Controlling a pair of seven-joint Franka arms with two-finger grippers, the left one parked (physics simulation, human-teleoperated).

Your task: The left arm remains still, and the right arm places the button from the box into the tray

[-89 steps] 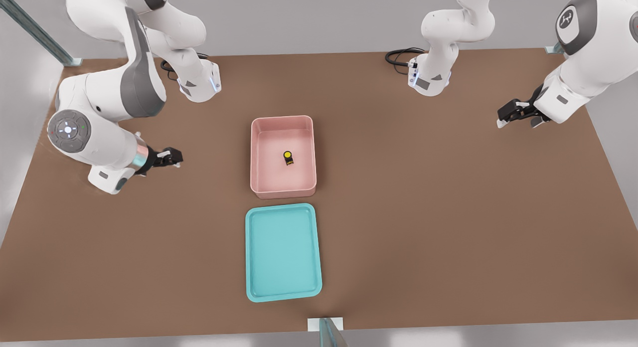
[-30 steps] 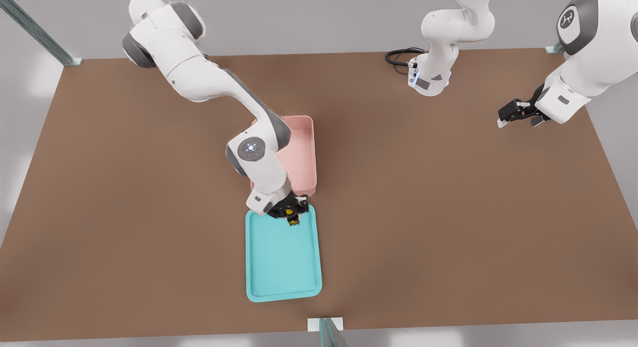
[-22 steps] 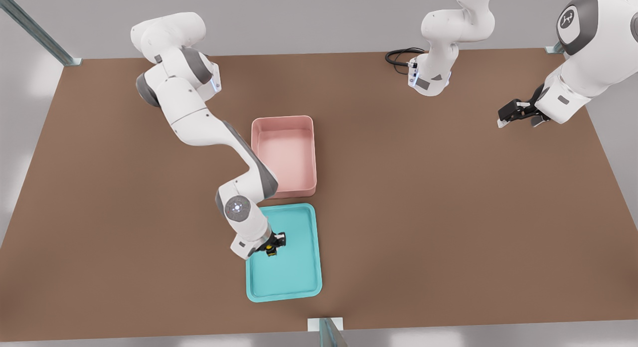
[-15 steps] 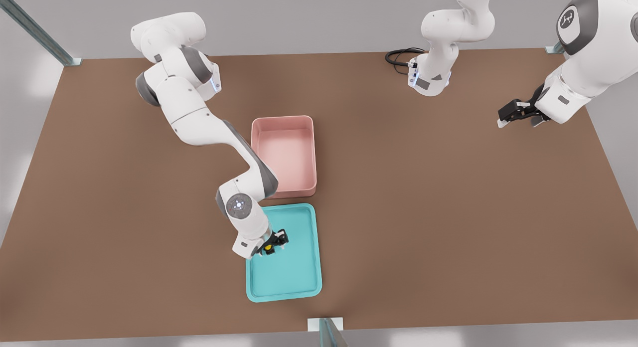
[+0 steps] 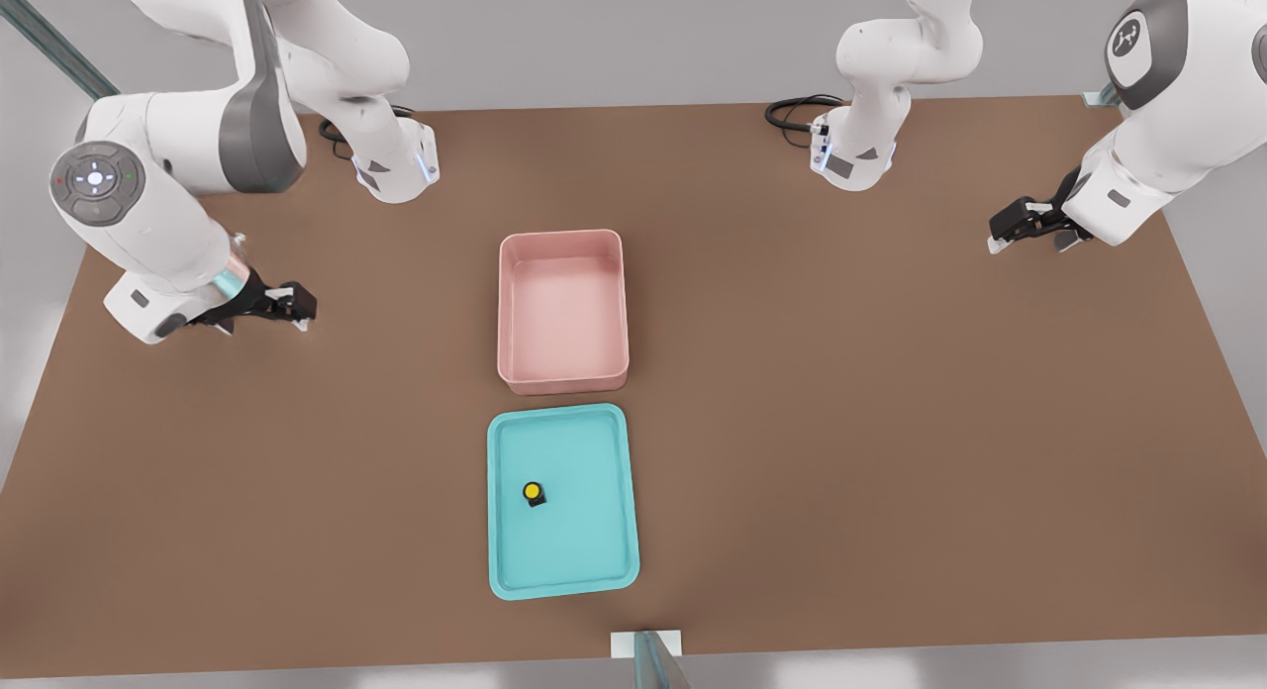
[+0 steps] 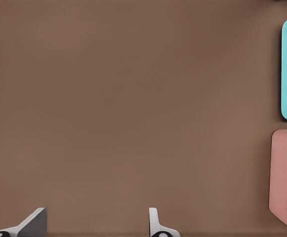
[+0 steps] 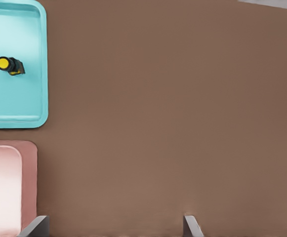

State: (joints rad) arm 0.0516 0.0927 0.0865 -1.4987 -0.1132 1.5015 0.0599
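It was a simulated robot test cell. A plain brown table [image 5: 841,422] stood between grey walls [image 5: 614,36]. Two white arm bases [image 5: 396,164] were bolted on it.

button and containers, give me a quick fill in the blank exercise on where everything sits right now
1. The button rests inside the ____ tray.
2. The pink box holds ____.
3. The gripper hovers over bare table at the front view's ____ side, far from both containers.
4. Its fingers stand ____, with nothing between them.

Missing words: turquoise; nothing; left; open
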